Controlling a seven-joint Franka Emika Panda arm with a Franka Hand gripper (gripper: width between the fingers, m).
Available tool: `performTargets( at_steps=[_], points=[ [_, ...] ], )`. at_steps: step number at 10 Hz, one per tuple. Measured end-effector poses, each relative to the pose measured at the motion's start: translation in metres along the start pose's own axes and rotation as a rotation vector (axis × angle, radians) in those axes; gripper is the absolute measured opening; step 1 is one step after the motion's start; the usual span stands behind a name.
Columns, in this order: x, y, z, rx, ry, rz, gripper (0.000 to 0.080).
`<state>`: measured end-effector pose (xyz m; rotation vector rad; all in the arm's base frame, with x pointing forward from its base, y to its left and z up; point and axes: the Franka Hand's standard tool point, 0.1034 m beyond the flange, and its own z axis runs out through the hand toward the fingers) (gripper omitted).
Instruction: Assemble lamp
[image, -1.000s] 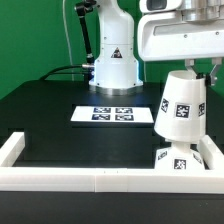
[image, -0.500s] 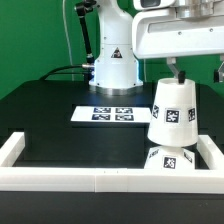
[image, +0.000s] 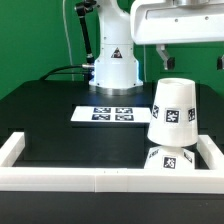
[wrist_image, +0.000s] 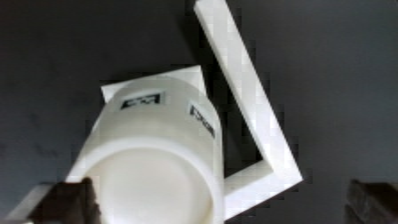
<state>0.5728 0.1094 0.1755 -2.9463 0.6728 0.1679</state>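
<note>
The shade (image: 174, 112) stands upright atop the tagged base (image: 172, 159) at the 4 o'clock corner of the white fence (image: 60, 177), with the marker board (image: 112, 114) flat at centre.

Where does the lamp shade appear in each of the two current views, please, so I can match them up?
Exterior view: the lamp shade stands at the exterior view's right, in the corner of the white frame.
Wrist view: the lamp shade fills the lower left, seen from above, its round top nearest the camera.
Shared landmark: the white frame's corner beside the shade.
</note>
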Motion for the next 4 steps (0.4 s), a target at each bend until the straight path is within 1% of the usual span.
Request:
performTargets(
  at_steps=[1,2,4],
  points=[
    [-0.0029,-0.0018,0.0015,-0.023,0.008,0.006,0.0698],
    [-0.0057,-0.0037,0.0058,-0.024,0.014,0.001,0.0699],
    [-0.0056,-0.0031,0.0065,-0.023,0.012,0.002,0.0699]
  ],
)
